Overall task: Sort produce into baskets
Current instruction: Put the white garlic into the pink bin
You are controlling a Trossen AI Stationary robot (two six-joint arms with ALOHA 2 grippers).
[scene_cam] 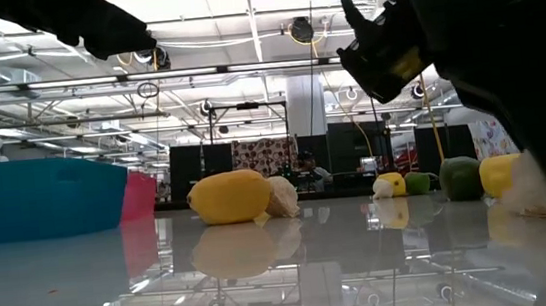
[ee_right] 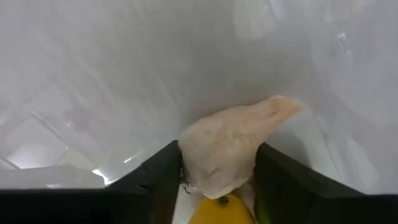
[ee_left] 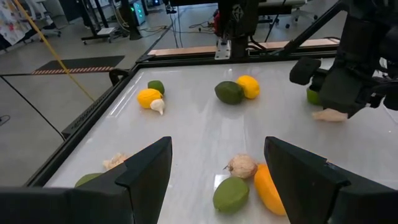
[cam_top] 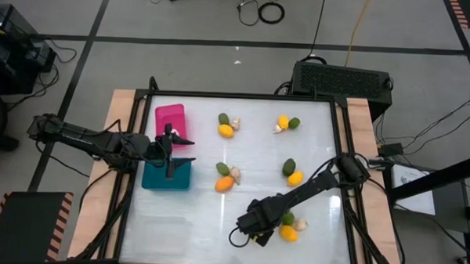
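Toy produce lies in small groups on the white table: yellow, green and pale pieces at the far left, far right, middle and right. In the near-right group a pale garlic bulb stands between the fingers of my right gripper, beside a yellow fruit and a green one. My left gripper hangs open and holds nothing, over the teal basket, with the pink basket behind it. My right gripper pinches the garlic bulb's rounded body between its two fingers, one on each side. The fingers come from above, pointing steeply down. The bulb's pointed end sticks out beyond them. The bulb is down at the table top; whether it is lifted I cannot tell.
The table has a raised dark frame and wooden side strips. The middle of the table between the groups is bare white surface. The yellow fruit lies to the right of the held bulb.
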